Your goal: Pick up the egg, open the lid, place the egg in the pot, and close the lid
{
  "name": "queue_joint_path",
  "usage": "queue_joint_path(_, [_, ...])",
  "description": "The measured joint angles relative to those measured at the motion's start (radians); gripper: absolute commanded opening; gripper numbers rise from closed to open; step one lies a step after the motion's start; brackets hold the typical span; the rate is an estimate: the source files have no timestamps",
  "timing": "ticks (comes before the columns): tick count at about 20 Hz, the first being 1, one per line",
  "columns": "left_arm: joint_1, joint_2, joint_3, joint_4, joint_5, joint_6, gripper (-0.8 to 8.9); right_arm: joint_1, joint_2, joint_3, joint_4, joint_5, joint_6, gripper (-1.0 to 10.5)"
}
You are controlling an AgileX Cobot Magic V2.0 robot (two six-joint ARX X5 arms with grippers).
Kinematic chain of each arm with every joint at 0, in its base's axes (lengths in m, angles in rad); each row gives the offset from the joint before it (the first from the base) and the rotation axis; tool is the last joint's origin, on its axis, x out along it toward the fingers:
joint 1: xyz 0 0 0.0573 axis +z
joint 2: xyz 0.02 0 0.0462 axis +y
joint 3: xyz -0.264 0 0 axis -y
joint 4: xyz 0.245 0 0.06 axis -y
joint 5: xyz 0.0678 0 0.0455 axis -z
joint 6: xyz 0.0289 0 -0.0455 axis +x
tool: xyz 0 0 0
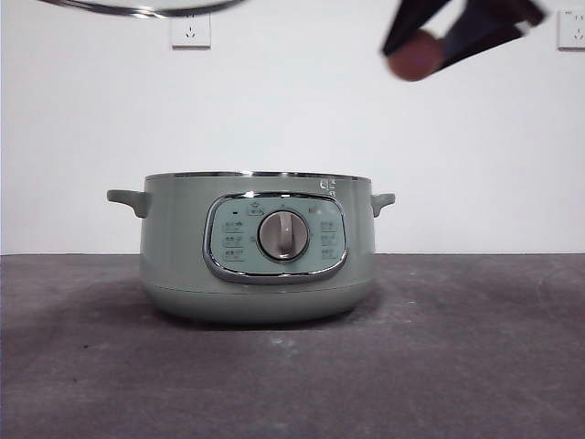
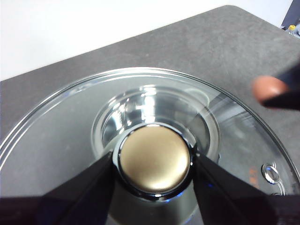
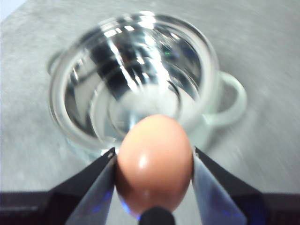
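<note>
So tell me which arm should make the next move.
Right. Its gripper already holds the egg up to the right of the open pot, so it probably only needs to move over the pot, lower and release. The left gripper is busy holding the lid up by its knob.

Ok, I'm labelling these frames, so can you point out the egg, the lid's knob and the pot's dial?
egg (image 3: 154, 161): right wrist view, middle of its shell, between the jaws.
lid's knob (image 2: 154, 158): left wrist view, centre of its top.
pot's dial (image 1: 283, 235): front view, centre of the silver dial.
</note>
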State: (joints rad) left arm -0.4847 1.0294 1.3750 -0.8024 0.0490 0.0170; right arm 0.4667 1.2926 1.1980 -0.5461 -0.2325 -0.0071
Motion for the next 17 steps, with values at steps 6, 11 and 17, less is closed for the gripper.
queue_joint_path(6, [0.0, -0.154, 0.0, -0.145, -0.029, 0.001, -0.08, 0.095, 0.361, 0.293, 0.029, 0.001, 0.0, -0.1])
queue_joint_path(11, [0.0, -0.204, 0.0, -0.189, -0.031, -0.002, -0.08, 0.15, 0.625, 0.428, 0.061, 0.073, -0.036, -0.1])
queue_joint_path(17, [0.0, -0.204, 0.0, -0.207, -0.028, -0.002, -0.08, 0.206, 0.736, 0.429, 0.127, 0.174, -0.122, -0.1])
